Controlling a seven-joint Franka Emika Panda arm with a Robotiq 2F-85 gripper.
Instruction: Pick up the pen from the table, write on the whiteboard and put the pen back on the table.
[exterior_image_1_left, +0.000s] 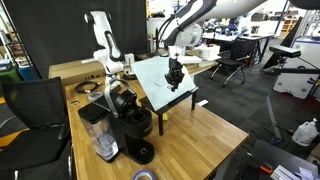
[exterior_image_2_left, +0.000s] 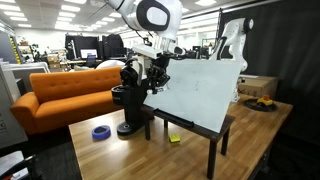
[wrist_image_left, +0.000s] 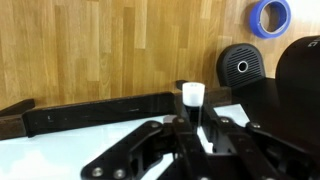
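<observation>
White-tipped dark pen (wrist_image_left: 192, 96) pokes toward 12 o'clock, clamped in the black gripper (wrist_image_left: 192, 126) at 6, beside the dark edge of the whiteboard (wrist_image_left: 45, 160). Open wooden table (wrist_image_left: 100, 50) spreads from 9 to 12; a blue tape roll (wrist_image_left: 270, 15) lies at 1, a black coffee machine (wrist_image_left: 245, 66) at 3.

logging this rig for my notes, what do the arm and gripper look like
The arm is glossy white, built of rounded tubular segments, with a round dark cap on one joint. The gripper is all black; in the wrist view its fingers are matte black bar linkages. Black cables loop beside the arm near its wrist.
</observation>
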